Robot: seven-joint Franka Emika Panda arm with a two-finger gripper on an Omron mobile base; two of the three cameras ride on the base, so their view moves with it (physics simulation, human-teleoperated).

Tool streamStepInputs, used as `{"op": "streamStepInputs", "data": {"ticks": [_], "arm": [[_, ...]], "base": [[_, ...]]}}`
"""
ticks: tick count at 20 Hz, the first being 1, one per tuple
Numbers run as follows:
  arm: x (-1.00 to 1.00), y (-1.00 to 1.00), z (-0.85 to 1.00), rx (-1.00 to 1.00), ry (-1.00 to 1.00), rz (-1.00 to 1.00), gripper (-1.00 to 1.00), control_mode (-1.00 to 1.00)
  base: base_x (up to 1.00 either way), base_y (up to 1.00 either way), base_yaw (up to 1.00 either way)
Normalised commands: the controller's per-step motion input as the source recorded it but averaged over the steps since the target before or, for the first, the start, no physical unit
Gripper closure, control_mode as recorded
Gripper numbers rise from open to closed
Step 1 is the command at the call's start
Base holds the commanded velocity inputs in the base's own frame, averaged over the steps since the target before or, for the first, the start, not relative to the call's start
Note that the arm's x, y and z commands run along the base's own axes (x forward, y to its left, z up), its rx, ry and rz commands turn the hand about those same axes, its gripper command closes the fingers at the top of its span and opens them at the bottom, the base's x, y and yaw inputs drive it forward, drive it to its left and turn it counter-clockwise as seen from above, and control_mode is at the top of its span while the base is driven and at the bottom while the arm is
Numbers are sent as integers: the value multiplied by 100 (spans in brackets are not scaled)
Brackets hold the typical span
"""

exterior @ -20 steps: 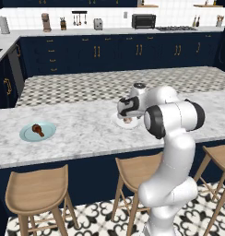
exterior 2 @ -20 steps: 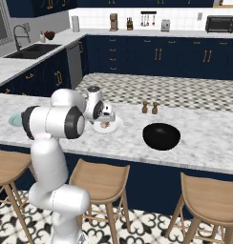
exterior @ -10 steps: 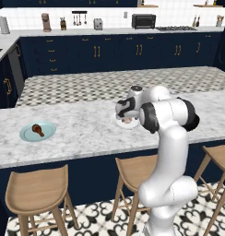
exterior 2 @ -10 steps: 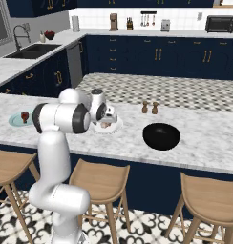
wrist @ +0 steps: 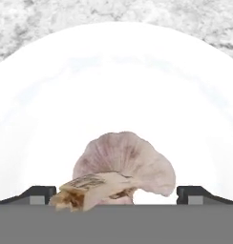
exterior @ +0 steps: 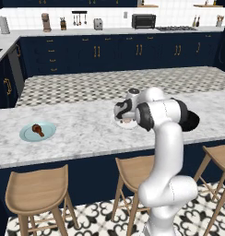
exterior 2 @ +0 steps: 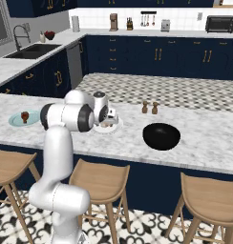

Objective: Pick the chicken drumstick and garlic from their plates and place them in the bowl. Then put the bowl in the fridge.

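We have our two-finger gripper low over the round white plate, which sits on the grey marble island counter roughly centred between its front and back edges, about midway along. The pale, rounded garlic bulb lies on that plate right between our dark fingertips, which stand wide apart on either side of it and are not yet touching it. To take it well, we should keep the bulb centred between the tips, go down a little more so they bracket its fattest part and not the papery stem end nearest the hand, then close gently so it does not squirt out across the smooth plate. The round black bowl waits further along the counter towards its right end, well apart from the plate. The small reddish-brown chicken drumstick rests on the light blue plate near the left end.
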Motion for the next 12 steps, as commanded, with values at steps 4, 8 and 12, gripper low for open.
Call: {"op": "streamStepInputs", "data": {"ticks": [4, 8, 12], "arm": [[20, 0, -22, 0, 0, 0, 100, -100], [-1, 0, -6, 0, 0, 0, 100, -100], [-67, 0, 12, 0, 0, 0, 100, -100]], "base": [[0, 0, 0], [0, 0, 0], [0, 0, 0]]}}
